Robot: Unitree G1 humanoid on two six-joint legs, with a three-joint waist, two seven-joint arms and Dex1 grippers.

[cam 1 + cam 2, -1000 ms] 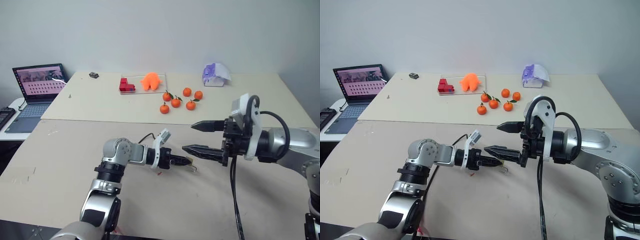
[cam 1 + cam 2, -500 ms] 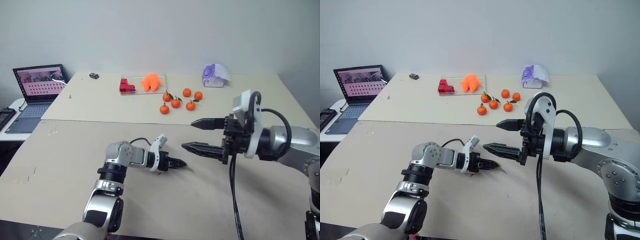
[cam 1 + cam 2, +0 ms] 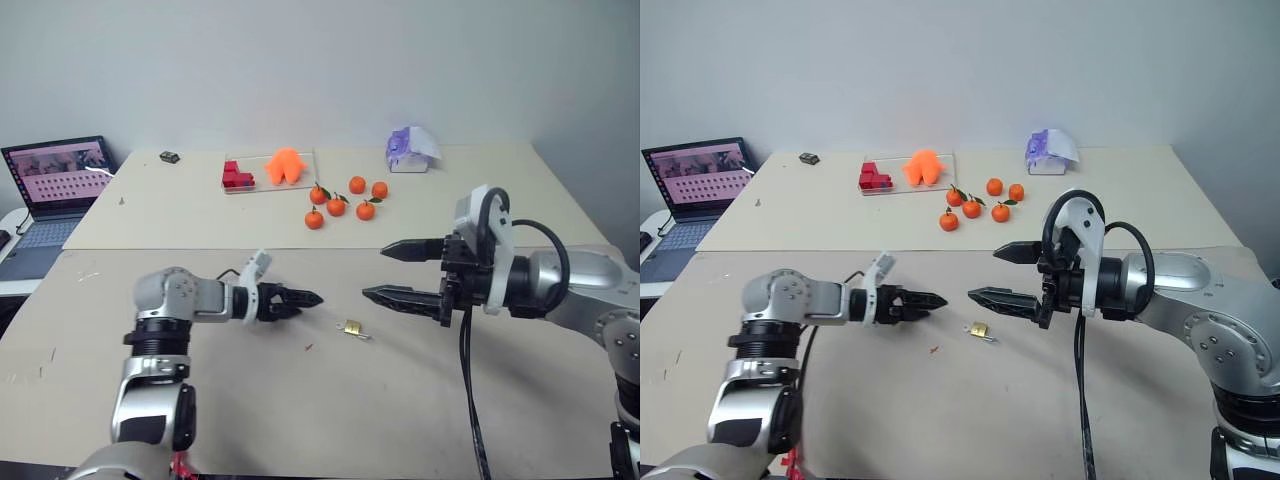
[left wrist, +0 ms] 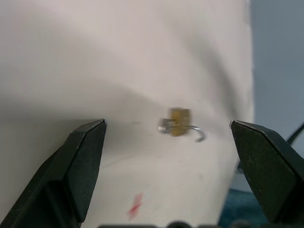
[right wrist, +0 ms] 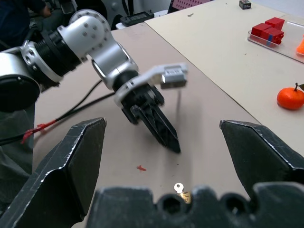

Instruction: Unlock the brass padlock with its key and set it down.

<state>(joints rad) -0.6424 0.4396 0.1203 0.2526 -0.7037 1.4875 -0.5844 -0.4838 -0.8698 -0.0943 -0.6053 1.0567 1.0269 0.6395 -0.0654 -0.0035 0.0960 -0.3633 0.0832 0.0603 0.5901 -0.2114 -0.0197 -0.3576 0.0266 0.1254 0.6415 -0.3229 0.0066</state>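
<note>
We found the brass padlock (image 3: 351,328) lying on the bare tabletop (image 3: 330,400), between the two grippers and touching neither. The left gripper (image 3: 300,298) hovered just to its left with its fingers spread wide and nothing held. In the left wrist view the lock sat on the table beyond the gap between those fingers. The right gripper (image 3: 390,270) hung to the lock's right and above it, fingers likewise fully apart and empty.

We judged the set-down complete in effect; the step in hand was the retreat. To do it well, draw the left gripper away along its own line, level or slightly rising, so no fingertip drags the lock. Hold the right arm steady until the left is clear.

On orientation: the lock lay flat, its long axis running roughly left to right across the table. In the left wrist view a thin silvery shackle (image 4: 198,134) curved out of one end of the body as an open hook, which suggested the lock was open. A small silvery piece showed at the opposite end, possibly the key (image 4: 163,126); we could not confirm it.

Farther back, tangerines (image 3: 342,200) lay on the rear table, well apart from the work.
</note>
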